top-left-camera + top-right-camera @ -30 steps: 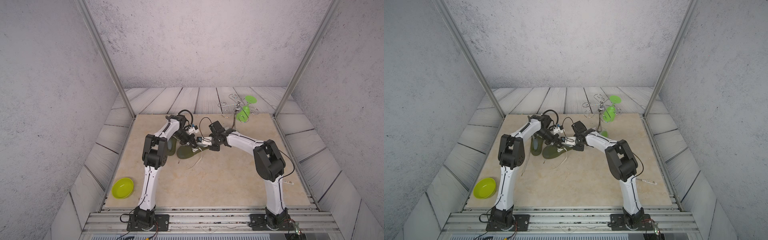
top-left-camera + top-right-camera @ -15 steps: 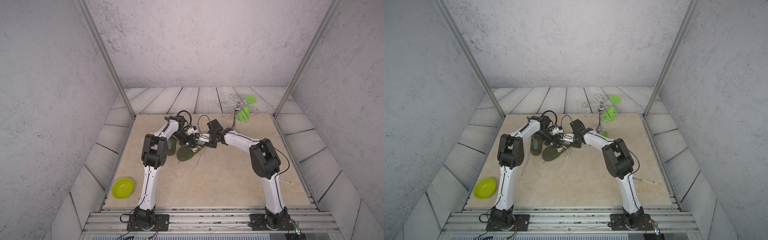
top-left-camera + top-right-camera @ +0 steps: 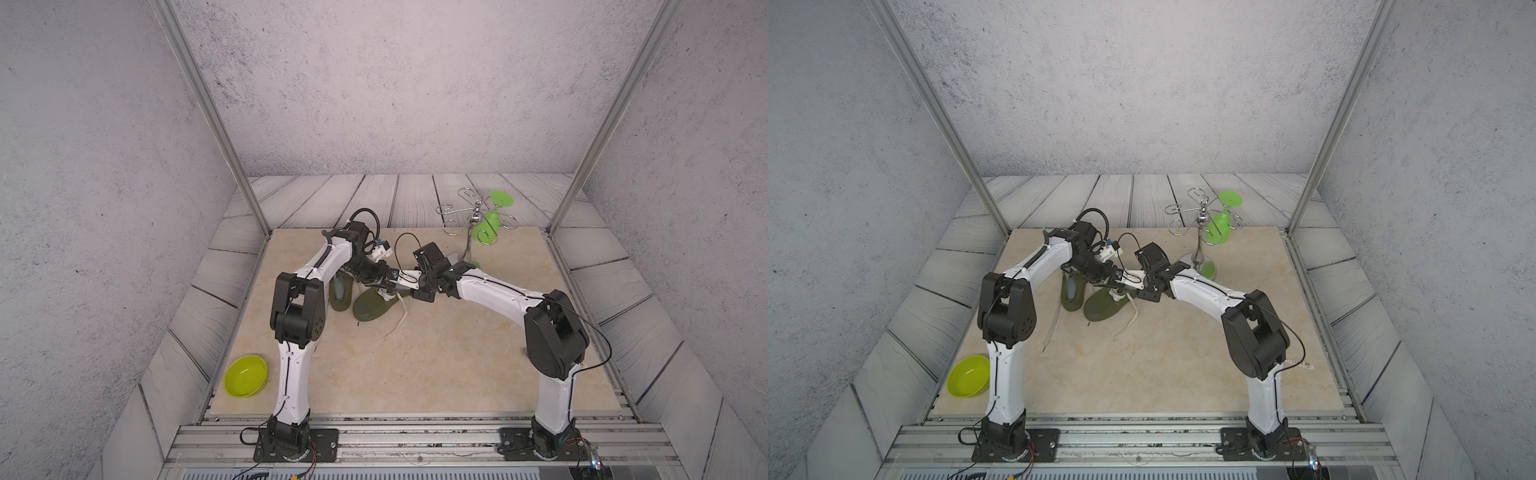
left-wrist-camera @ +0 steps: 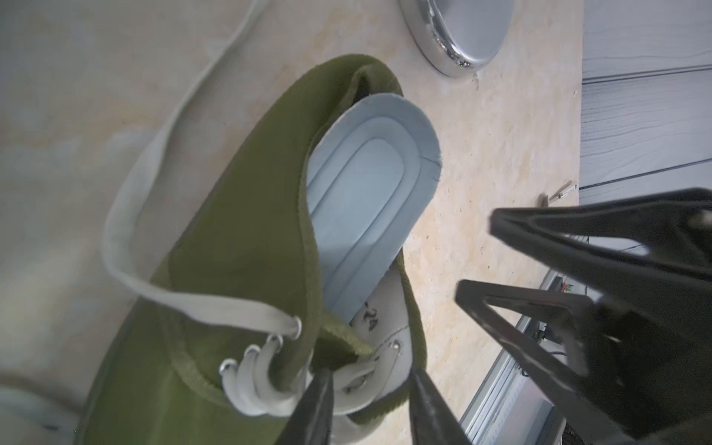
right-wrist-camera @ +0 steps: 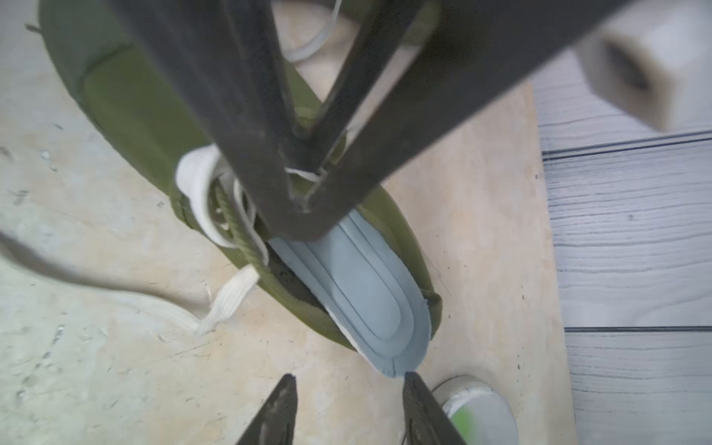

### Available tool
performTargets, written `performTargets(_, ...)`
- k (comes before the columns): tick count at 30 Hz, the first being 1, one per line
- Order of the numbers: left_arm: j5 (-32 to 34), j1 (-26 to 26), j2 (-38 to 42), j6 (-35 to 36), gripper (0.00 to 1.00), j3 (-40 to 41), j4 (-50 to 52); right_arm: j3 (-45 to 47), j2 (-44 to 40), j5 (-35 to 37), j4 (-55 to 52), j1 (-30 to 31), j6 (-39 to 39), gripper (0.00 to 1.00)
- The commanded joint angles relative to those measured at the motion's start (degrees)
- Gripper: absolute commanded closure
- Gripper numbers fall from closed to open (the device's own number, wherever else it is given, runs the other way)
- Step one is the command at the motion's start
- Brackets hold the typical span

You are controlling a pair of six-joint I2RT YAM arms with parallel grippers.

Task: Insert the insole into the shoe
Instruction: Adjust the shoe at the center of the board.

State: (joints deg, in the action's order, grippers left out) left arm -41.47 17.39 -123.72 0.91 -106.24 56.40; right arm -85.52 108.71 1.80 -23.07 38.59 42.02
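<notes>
Beige stone-look tabletop (image 3: pixel 436 365) | olive-green canvas lace-up shoe (image 4: pixel 239 239) lies on it, mid-table | pale blue foam insole (image 4: pixel 362 200): forepart inside shoe, heel end sticking out past the heel collar | left gripper (image 4: pixel 371 404): jaws parted over white laces (image 4: pixel 254 381), grasping nothing | right gripper (image 5: pixel 350 412): jaws released, one tip just beside insole heel

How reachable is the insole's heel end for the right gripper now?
Probably yes: the right gripper is open beside the insole, whose heel sticks out of the shoe; the left gripper sits at the laces.

White arms (image 3: pixel 494 291), black joints (image 3: pixel 297 311), looping cables (image 3: pixel 365 210)
</notes>
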Motion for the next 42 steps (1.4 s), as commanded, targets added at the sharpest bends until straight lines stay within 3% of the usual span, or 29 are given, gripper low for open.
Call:
performTargets(1, 3.4, -2.5, 4.9, -3.5, 0.61, 2.6, -3.3, 1.7, -6.2, 2.6, -3.4, 0.0, -3.5, 0.50)
performTargets(7, 7.7, -7.4, 13.0, -8.5, 0.61, 10.9, -7.7, -3.2, -4.0, 6.4, -5.9, 1.2, -6.4, 0.46)
performTargets(15, 13.9, -8.9, 21.2, -9.2, 0.61, 18.3, -8.7, -23.7, 12.6, 11.8, -11.4, 2.3, -7.7, 0.47)
performTargets(18, 13.6, -8.9, 22.2, -9.4, 0.61, 19.8, -8.9, -30.2, 18.8, 11.8, -12.5, 2.3, -7.6, 0.58)
performTargets(21, 12.7, -8.9, 22.5, -9.8, 0.61, 20.7, -9.0, -35.8, 25.1, 13.5, -11.0, 2.2, -6.8, 0.79)
performTargets(24, 11.8, -8.9, 23.2, -10.2, 0.61, 22.1, -9.7, -40.9, 30.4, 13.1, -11.2, 1.5, -6.8, 0.88)
performTargets(33, 9.9, -8.9, 24.3, -9.6, 0.61, 25.2, -10.6, -44.7, 36.9, 8.2, -12.4, -0.5, -5.8, 0.87)
performTargets(42, 8.6, -8.9, 24.5, -10.0, 0.61, 27.0, -11.7, -42.8, 34.8, 3.2, -24.5, -1.6, -7.3, 0.89)
